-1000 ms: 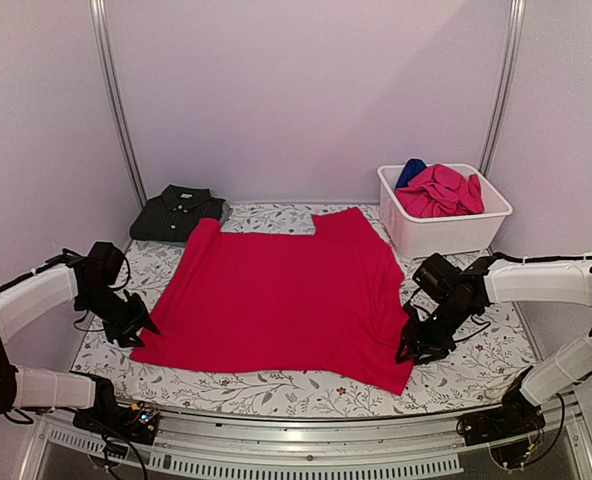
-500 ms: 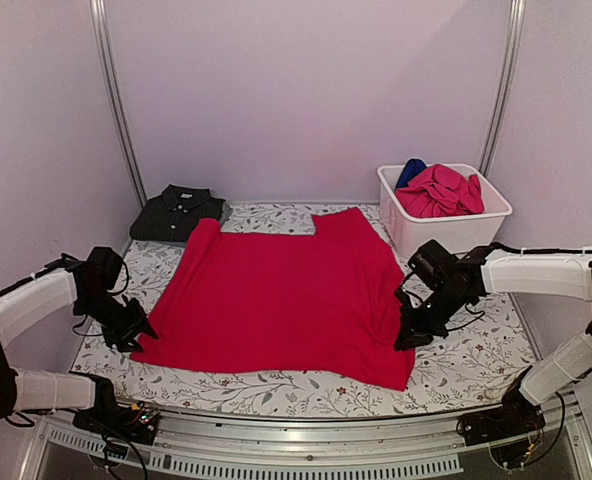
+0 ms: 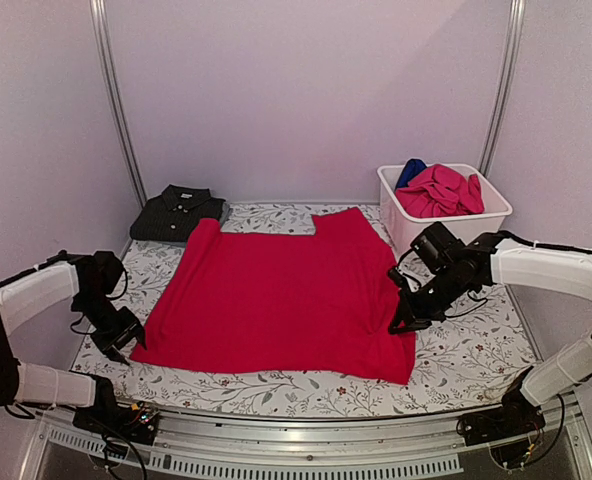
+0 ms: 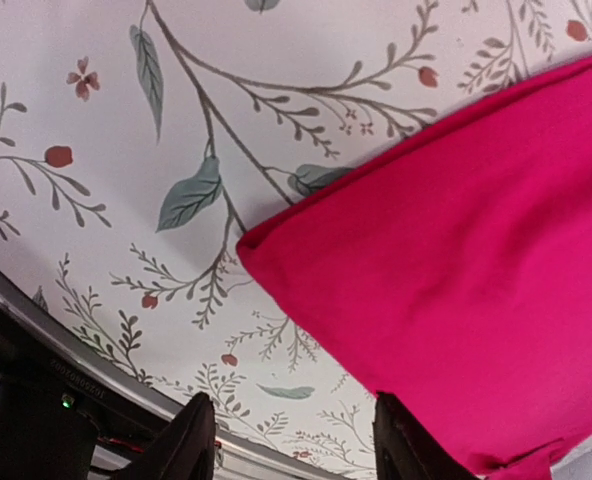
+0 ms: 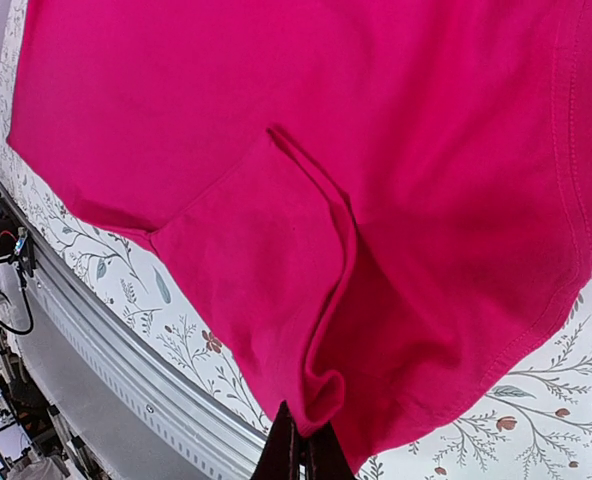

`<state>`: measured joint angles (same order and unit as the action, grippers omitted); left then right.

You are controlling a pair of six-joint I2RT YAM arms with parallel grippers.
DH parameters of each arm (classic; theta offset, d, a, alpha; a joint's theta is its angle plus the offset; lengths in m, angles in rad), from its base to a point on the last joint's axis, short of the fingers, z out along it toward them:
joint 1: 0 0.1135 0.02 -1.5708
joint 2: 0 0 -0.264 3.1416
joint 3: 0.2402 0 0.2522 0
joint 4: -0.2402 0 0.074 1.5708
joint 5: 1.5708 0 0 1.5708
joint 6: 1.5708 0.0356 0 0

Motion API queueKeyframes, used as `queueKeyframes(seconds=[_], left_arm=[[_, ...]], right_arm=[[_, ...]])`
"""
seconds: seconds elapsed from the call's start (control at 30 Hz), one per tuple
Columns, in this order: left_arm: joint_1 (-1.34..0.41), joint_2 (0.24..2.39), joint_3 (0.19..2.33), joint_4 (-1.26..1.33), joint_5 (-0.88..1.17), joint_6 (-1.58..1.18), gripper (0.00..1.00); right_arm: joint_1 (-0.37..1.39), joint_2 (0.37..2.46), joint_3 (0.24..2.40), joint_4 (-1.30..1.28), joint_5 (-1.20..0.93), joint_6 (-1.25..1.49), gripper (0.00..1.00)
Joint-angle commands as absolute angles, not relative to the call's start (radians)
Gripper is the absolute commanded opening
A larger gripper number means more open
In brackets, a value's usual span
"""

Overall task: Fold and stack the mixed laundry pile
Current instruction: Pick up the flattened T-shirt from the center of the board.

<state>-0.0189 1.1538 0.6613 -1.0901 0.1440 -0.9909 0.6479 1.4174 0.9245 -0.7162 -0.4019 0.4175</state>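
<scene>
A red tee (image 3: pixel 276 295) lies spread flat on the floral cloth (image 3: pixel 466 350). My right gripper (image 3: pixel 400 322) is shut on a pinched fold of the tee's right edge (image 5: pixel 376 390), its fingers (image 5: pixel 288 452) pressed together in the right wrist view. By the tee's near left corner (image 4: pixel 276 250) my left gripper (image 3: pixel 126 345) stands open, with only patterned cloth between its fingers (image 4: pixel 191 445). A dark charcoal polo (image 3: pixel 179 212) lies folded at the back left. Magenta-pink (image 3: pixel 441 190) and royal blue (image 3: pixel 410 171) garments fill the tub.
The white tub (image 3: pixel 446 232) stands at the back right, just behind my right arm. The table's metal front rail (image 3: pixel 306 425) runs along the near edge, close below both grippers. Plain walls close in the back and the sides.
My right gripper shut on the tee's right edge and drew it up and away from the near edge. The left gripper slid toward the near left corner and opened a little wider.
</scene>
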Motion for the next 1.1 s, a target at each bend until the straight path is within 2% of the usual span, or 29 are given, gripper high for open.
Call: queueKeyframes(seconds=[0.0,0.27,0.5,0.6,0.67,0.87,1.07], left_arm=[[-0.003,1.203,0.648,-1.091,0.123,-1.084,0.52],[-0.001,1.263,0.612,-0.969,0.089,-1.103,0.43],[0.021,1.325,0.588,-0.920,0.048,-1.106,0.42],[0.026,1.339,0.570,-0.909,0.034,-1.106,0.38],[0.030,1.340,0.551,-0.901,0.039,-1.106,0.31],[0.035,1.272,0.527,-0.922,0.087,-1.111,0.00],[0.037,1.193,0.590,-1.007,0.094,-1.131,0.00]], right_arm=[[0.653,1.380,0.940,-0.730,-0.404,0.391,0.00],[0.653,1.348,0.934,-0.714,-0.421,0.385,0.00],[0.653,1.323,0.932,-0.718,-0.436,0.374,0.00],[0.653,1.310,0.930,-0.720,-0.439,0.373,0.00],[0.653,1.302,0.931,-0.721,-0.444,0.373,0.00],[0.653,1.269,0.944,-0.716,-0.460,0.372,0.00],[0.653,1.250,0.972,-0.727,-0.461,0.360,0.00]])
